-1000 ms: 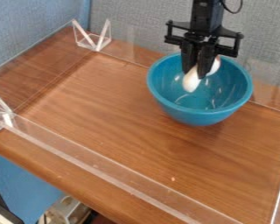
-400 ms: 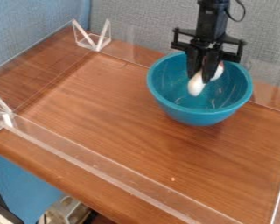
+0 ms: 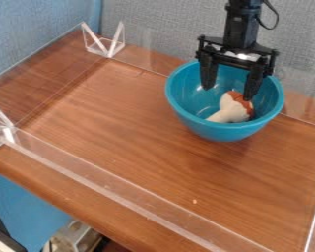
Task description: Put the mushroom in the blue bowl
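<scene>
And there it goes: the black two-fingered gripper (image 3: 235,77) has sprung apart, its fingers now spread wide where a moment ago they were pinched tight on the small toy mushroom with the cream-white stem and brownish-orange cap (image 3: 231,106). The mushroom has dropped clear. It now lies directly beneath the spread fingers, tipped over on its side, stem pointing one way and the orange cap showing toward the right edge, resting on the inside floor of the large, round, glossy teal-blue bowl (image 3: 187,103). No finger is touching it any more; there is visible air between the left fingertip and the toy.

The gripper itself hangs over the bowl's far half, pointing straight down, fingertips at about rim level. The bowl sits just where it was, below and slightly in front of the hand, on the brown wooden tabletop (image 3: 107,128) with its clear plastic wall (image 3: 68,162) well off to the near side.

So what does that mean? By the look of it, the job is essentially done: mushroom inside bowl, released. All that seems left is for the hand to lift straight up and away without clipping the rim.
</scene>
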`<state>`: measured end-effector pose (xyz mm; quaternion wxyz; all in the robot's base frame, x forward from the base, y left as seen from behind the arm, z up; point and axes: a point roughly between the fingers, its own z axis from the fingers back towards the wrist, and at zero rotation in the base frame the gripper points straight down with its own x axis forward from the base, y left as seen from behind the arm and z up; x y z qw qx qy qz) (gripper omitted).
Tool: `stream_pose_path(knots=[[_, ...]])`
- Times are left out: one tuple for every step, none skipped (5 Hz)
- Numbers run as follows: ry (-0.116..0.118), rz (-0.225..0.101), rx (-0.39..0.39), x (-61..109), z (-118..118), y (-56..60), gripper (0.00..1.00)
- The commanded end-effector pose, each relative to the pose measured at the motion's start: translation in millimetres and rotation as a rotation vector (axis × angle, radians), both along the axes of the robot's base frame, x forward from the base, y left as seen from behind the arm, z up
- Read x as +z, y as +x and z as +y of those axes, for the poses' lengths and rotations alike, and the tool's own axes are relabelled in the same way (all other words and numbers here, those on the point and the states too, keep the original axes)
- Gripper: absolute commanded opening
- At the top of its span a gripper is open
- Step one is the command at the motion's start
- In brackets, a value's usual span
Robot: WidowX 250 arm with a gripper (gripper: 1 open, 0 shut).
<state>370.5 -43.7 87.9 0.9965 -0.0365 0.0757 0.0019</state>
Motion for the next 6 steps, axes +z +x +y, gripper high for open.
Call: stream_pose_path(knots=[[-0.006,-0.062,0.018,14.1,8.2,7.2,1.0],[-0.005,-0.06,0.027,8.1,12.9,8.9,1.0],[-0.005,-0.057,0.004,-2.9,5.1,10.6,1.0],[-0.007,-0.054,-0.02,-13.4,-3.3,11.9,0.0],[-0.007,-0.056,-0.042,-19.7,-10.7,12.8,0.0],[-0.008,-0.064,-0.047,-18.4,-8.9,17.1,0.0]])
